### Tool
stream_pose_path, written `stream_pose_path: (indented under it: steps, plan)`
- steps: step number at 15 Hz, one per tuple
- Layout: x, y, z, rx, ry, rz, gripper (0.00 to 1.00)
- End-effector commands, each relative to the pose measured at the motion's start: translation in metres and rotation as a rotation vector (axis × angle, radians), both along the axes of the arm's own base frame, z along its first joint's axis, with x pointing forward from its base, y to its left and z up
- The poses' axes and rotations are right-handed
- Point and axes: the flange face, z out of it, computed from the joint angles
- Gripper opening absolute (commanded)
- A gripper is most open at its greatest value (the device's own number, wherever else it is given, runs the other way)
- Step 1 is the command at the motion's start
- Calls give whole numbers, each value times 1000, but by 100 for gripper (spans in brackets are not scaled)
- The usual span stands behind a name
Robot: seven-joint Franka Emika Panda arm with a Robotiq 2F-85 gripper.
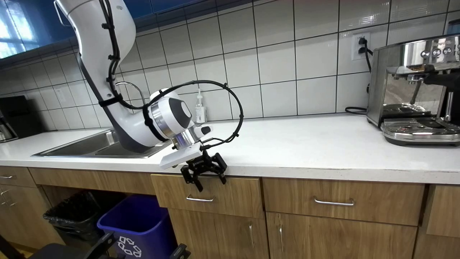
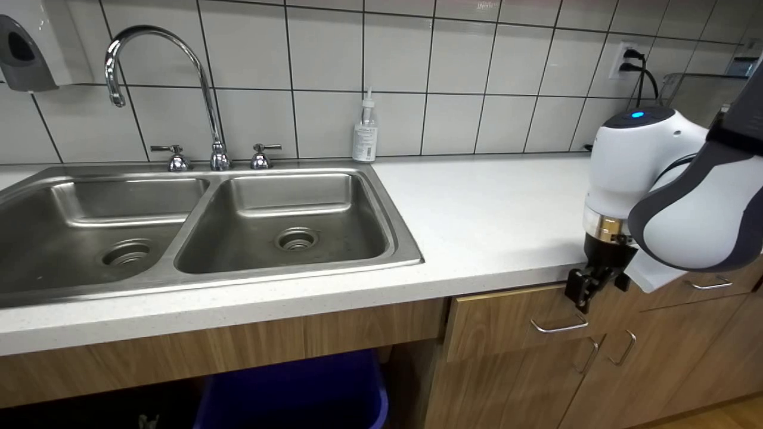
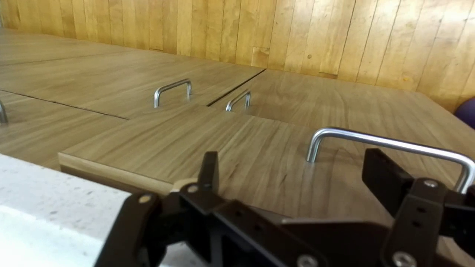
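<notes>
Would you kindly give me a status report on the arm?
Claw open, holding nothing. Drawer slightly ajar, handle not gripped. Counter edge close beside claw.

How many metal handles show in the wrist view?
4: the drawer handle at right, near the jaws; left door handle and right door handle, upper middle; a cropped handle at the left edge.

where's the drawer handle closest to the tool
In the wrist view, the drawer handle is at right; in both exterior views it sits just below the tool, on the front of the slightly open drawer.
</notes>
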Motion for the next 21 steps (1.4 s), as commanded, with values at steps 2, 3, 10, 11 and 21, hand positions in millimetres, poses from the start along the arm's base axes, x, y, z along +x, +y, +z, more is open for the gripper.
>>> stream_pose_path:
  steps: [2,3,10,11,21]
  plan:
    - [-14,-9,28,50,59,55,100]
    - [-16,-11,31,53,65,60,100]
    - [-14,-18,58,52,62,55,100]
    - [-12,-18,63,55,55,53,100]
    - [-1,-7,97,86,-20,55,100]
